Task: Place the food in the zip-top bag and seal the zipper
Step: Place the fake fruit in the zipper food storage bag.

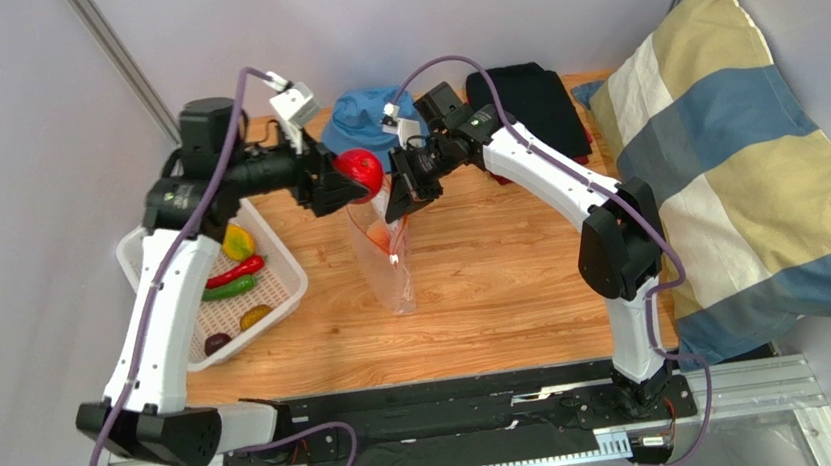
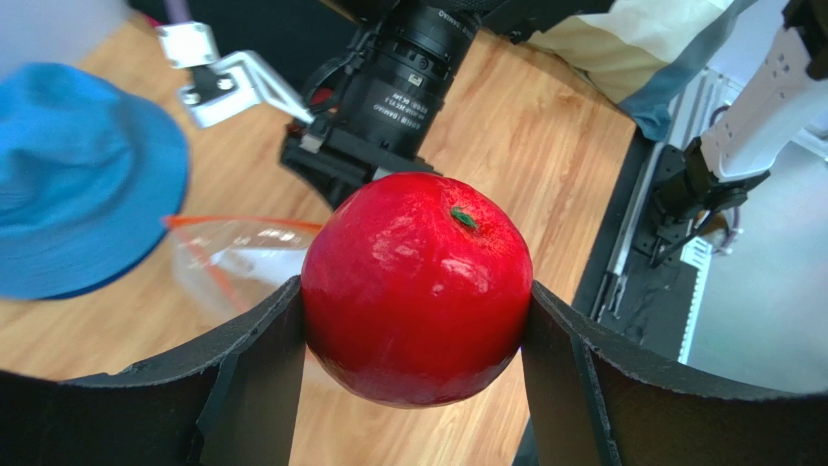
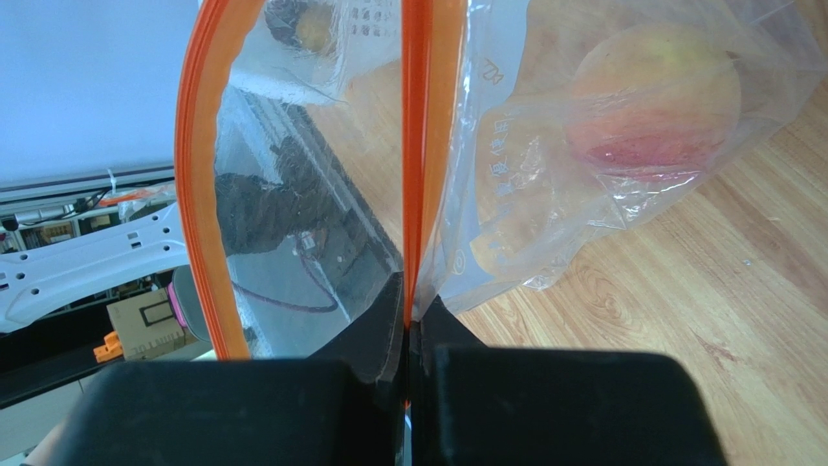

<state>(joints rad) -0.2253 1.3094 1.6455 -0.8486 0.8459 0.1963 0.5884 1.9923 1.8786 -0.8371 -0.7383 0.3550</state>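
Note:
My left gripper (image 1: 350, 184) is shut on the red apple (image 1: 359, 171), which fills the space between its fingers in the left wrist view (image 2: 418, 288), just above the bag's open mouth. The clear zip-top bag (image 1: 389, 267) stands on the table, held up by my right gripper (image 1: 398, 201), which is shut on one side of the orange-red zipper strip (image 3: 416, 146). The other side of the strip (image 3: 197, 184) curves away, so the mouth stands open. A peach (image 3: 653, 97) lies inside the bag. The white slider shows at the near end of the zipper.
A white mesh basket (image 1: 286, 290) at the left holds a yellow piece (image 1: 239, 242), red chili (image 1: 233, 272), green chili (image 1: 229, 288), dark purple piece (image 1: 217, 341) and another yellowish piece. A blue hat (image 1: 365, 116), black cloth (image 1: 533, 101) and a checked pillow (image 1: 739, 151) lie behind and right.

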